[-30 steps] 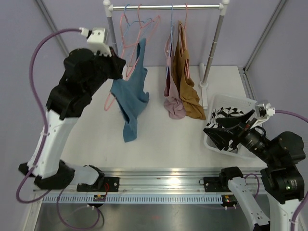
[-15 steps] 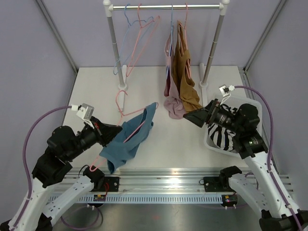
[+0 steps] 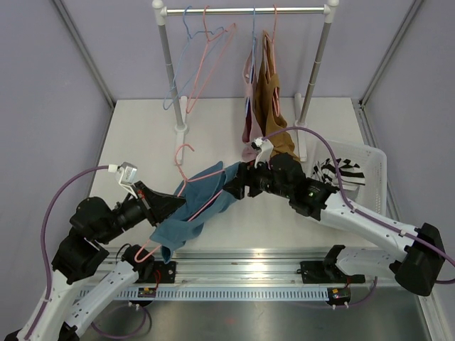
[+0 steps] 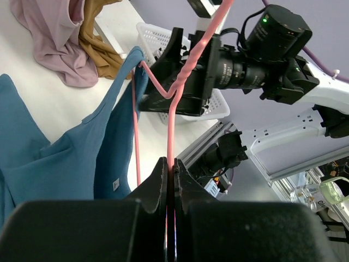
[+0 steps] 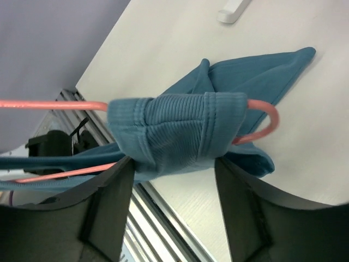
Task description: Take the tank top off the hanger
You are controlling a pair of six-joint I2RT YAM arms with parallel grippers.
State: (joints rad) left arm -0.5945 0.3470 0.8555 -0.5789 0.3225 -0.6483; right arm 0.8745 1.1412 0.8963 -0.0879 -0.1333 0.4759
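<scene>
One blue top [image 3: 186, 217] drapes on one pink hanger [image 4: 171, 125] over the bench [image 3: 138, 135], in front of the rack [image 3: 245, 11]. The left pincer [image 4: 170, 164] pinches the hanger wire; the right pincer [image 5: 173, 162], spread, straddles the top's strap. Two garments [image 3: 266, 135] and two bare hangers [image 3: 201, 65] hang on the rack.

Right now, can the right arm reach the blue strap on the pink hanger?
Probably yes. The right gripper is open, its fingers on either side of the strap at the end of the pink hanger; nothing lies between.
</scene>
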